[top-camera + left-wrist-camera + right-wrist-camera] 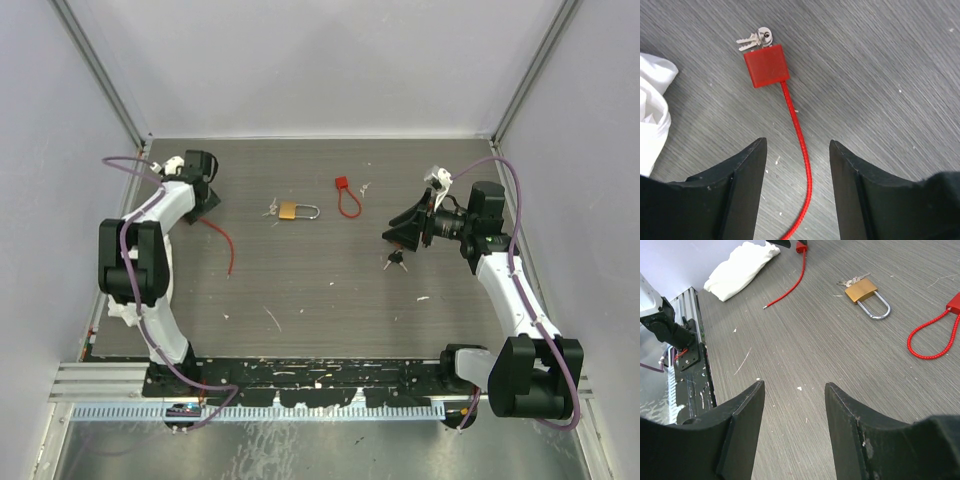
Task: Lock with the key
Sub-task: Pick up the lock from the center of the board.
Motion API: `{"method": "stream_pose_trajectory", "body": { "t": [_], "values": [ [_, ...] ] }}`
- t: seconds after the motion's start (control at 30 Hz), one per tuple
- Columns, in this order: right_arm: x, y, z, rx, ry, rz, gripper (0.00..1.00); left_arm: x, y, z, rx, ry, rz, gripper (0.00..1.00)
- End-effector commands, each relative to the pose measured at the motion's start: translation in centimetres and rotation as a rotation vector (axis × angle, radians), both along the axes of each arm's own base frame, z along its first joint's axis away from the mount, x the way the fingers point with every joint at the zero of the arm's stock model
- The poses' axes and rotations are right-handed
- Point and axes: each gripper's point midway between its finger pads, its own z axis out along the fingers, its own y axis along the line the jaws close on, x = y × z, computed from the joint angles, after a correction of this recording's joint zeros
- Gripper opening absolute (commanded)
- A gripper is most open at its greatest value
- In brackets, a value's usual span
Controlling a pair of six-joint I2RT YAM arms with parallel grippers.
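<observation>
Grey wood-grain table [330, 300] bears the key [393, 262] just beside the right gripper [793, 384], half open and empty, while the left gripper [797, 141], far left, is likewise half open and empty over a red cable lock [766, 66].

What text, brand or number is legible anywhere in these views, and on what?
No readable text in any view.
Red lock: body face plain, no marking shows.
Silver keys at its top: no stamp legible.
Brass padlock: any stamp too small to read.
Dark-headed keys: too small to read.
</observation>
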Motion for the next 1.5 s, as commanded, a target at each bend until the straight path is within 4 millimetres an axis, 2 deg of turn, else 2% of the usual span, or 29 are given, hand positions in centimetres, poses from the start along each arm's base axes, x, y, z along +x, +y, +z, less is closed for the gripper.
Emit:
{"method": "stream_pose_trajectory", "body": {
  "t": [0.0, 0.47, 0.77, 1.03, 1.23, 1.47],
  "values": [
    [0.2, 0.1, 1.4, -0.004, -0.064, 0.015, 0.56, 0.1, 1.6, -0.3, 0.036, 0.084, 0.023, 0.53],
    [0.3, 0.1, 1.4, -0.004, -0.065, 0.015, 0.56, 0.6, 1.7, -3.7, 0.028, 0.163, 0.041, 0.49],
    [0.2, 0.2, 1.5, -0.004, -0.068, 0.019, 0.56, 0.6, 1.9, -5.1, 0.018, 0.195, 0.050, 0.36],
    [0.2, 0.2, 1.5, -0.004, -0.065, 0.019, 0.57, 0.2, 1.6, -5.8, -0.012, 0.190, 0.051, 0.09],
    [0.2, 0.2, 1.5, -0.003, -0.065, 0.020, 0.57, -0.5, 1.5, -4.5, -0.020, 0.125, 0.037, 0.00],
    [0.1, 0.3, 1.5, -0.002, -0.063, 0.023, 0.56, -2.2, 0.0, -0.1, -0.067, -0.051, -0.022, 0.00]
  ]
}}
